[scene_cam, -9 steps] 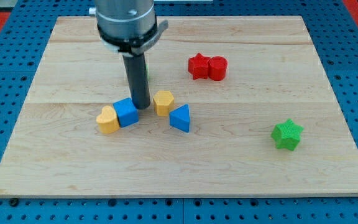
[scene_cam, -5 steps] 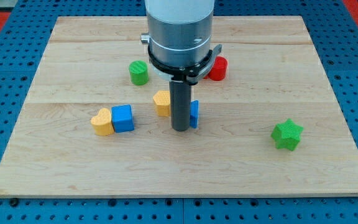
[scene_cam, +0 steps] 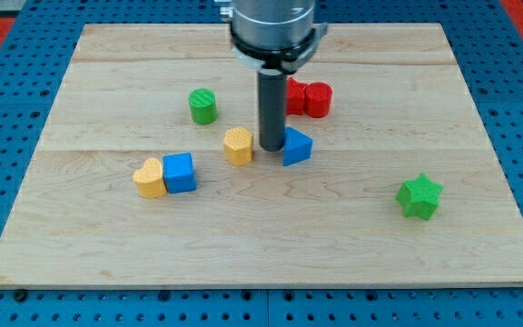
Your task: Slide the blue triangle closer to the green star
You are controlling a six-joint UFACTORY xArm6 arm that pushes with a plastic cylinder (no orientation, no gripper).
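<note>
My tip [scene_cam: 271,148] stands on the table [scene_cam: 107,254] between the yellow block [scene_cam: 239,145] and the blue triangle [scene_cam: 296,146], pressed against the triangle's left side as far as the view shows. There is no pincer on this arm, only the bare rod, so nothing is clenched or released; the work is all pushing.

The blue triangle sits near the middle of the table, just below the two red blocks [scene_cam: 305,97] that lie toward the view's top. The green star [scene_cam: 419,196] waits well apart from it, toward the view's right and lower down. A green cylinder [scene_cam: 203,106], a yellow heart [scene_cam: 149,178] and a blue cube [scene_cam: 180,173] lie on the view's left, away from the path.

The step in hand looks like the push itself: the rod is placed behind the triangle, on the side away from the star. The next move calls for driving toward the view's right and somewhat toward its bottom. Since the contact is on the triangle's left face, the block may turn or slip off the rod, so the line of push ought to pass through its middle.
</note>
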